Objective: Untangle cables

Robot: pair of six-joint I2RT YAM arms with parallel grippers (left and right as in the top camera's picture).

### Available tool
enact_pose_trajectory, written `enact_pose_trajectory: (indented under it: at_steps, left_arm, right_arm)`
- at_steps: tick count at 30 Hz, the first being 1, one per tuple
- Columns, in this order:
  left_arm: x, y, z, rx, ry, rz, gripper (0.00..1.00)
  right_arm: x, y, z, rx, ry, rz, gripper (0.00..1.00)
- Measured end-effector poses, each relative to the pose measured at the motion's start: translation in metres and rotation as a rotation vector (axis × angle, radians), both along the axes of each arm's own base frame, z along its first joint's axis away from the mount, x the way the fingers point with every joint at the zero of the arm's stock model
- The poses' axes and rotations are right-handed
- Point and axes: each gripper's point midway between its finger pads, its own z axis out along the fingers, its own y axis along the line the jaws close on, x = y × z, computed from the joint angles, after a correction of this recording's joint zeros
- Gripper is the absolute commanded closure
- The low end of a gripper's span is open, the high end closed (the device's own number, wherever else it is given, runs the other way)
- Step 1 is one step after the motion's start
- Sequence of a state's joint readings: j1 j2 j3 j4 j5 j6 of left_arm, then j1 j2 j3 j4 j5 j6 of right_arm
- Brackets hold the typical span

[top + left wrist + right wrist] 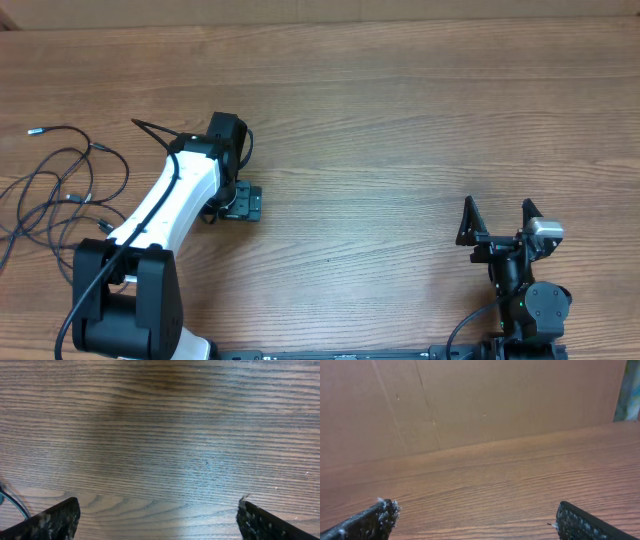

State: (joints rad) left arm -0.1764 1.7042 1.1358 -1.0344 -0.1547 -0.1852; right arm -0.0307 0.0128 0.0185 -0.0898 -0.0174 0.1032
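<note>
The cables (72, 198) are thin black cords with small silvery plug ends, lying in loose overlapping loops at the table's far left edge. My left gripper (241, 203) hangs open over bare wood, well to the right of them. The left wrist view shows my left gripper (159, 504) with its jaws wide apart and only wood grain between them. A thin dark cord (11, 501) crosses that view's lower left corner; I cannot tell whose it is. My right gripper (498, 220) rests open at the front right, and the right wrist view shows the right gripper (474, 509) empty.
The white left arm (165, 200) reaches from its black base (125, 300) at the front left, passing right beside the cables. A brown wall (470, 400) rises beyond the table's far edge.
</note>
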Motion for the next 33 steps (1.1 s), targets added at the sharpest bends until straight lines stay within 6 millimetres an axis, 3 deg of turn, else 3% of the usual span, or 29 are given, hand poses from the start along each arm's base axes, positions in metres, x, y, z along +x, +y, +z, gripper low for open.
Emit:
enact_pose_trajectory:
  at_steps: [12, 22, 27, 33]
  left_arm:
    - [0.0, 0.001, 0.0, 0.004, -0.001, -0.001, 0.01]
    - [0.007, 0.016, 0.006, 0.092, -0.041, -0.002, 0.0]
    - [0.011, 0.016, 0.034, 0.081, -0.144, 0.003, 0.0]
    - [0.011, 0.017, 0.094, 0.049, -0.359, 0.016, 0.01]
  right_arm:
    - [0.0, -0.001, 0.0, 0.001, 0.0, -0.003, 0.0]
    - [0.0, -0.001, 0.0, 0.0, 0.0, -0.004, 0.0]
    - [0.0, -0.001, 0.0, 0.001, 0.0, -0.004, 0.0]
    - [0.0, -0.001, 0.0, 0.0, 0.0, -0.006, 0.0]
